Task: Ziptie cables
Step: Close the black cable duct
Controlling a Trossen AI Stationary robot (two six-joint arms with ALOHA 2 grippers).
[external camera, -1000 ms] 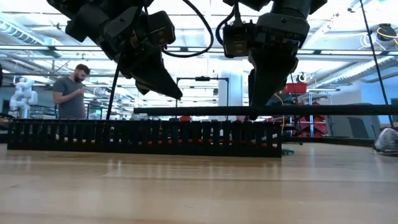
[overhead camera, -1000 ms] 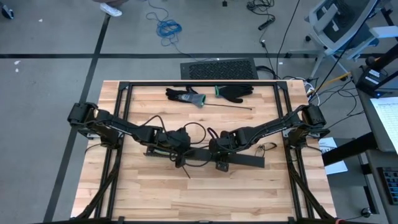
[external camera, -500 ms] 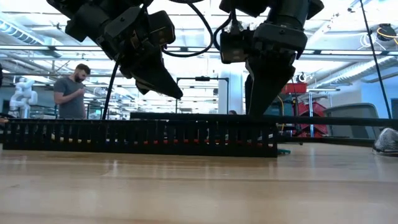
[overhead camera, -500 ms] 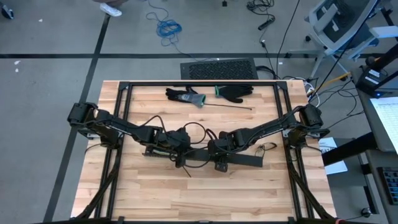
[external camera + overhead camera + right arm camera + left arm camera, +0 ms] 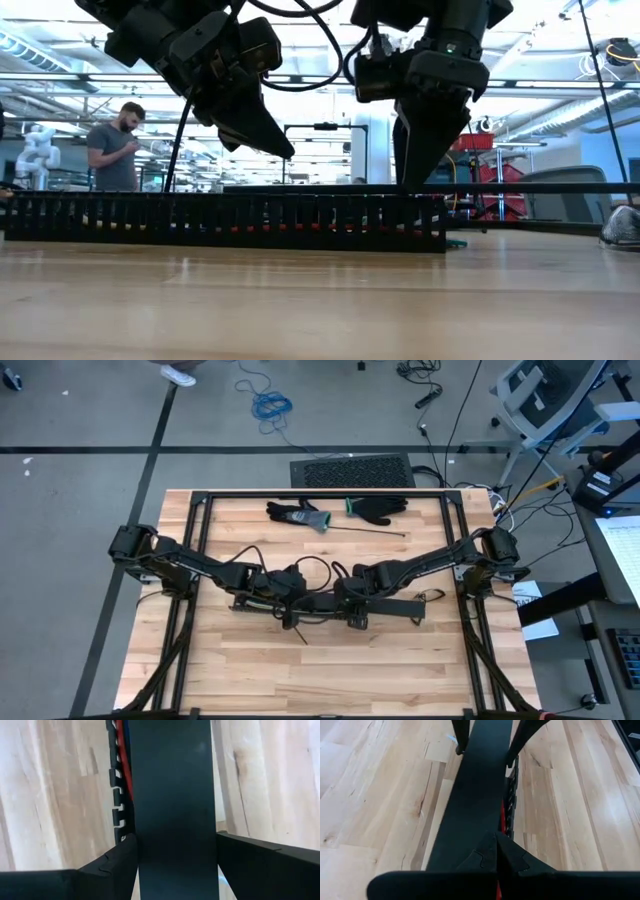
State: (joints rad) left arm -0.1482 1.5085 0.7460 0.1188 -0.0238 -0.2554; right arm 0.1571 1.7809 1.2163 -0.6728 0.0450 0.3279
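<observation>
Finding the cables lying inside the black slotted duct across the middle of the worktop, directly beneath both claws and under a flat black cover strip hanging just above the duct.

Showing little of the cables: only a thin red wire running lengthwise along the duct's toothed wall in both wrist views, a bit of blue wire beside it in the right one, plus small red and yellow glints through the slots in the low view.

Reaching down over the duct's right half with the right claw, standing fairly wide, one finger on each long edge of the cover strip, gripping it by its sides and holding it level over the duct. Catching those same two fingers straddling the strip in the left wrist view.

Pointing down at the strip from the left with the left claw, fully closed, fingertips pressed together, holding nothing, tip poised just over the strip; not telling whether touching it.

Leaving two gloves lying at the worktop's far edge, well apart from the duct.
</observation>
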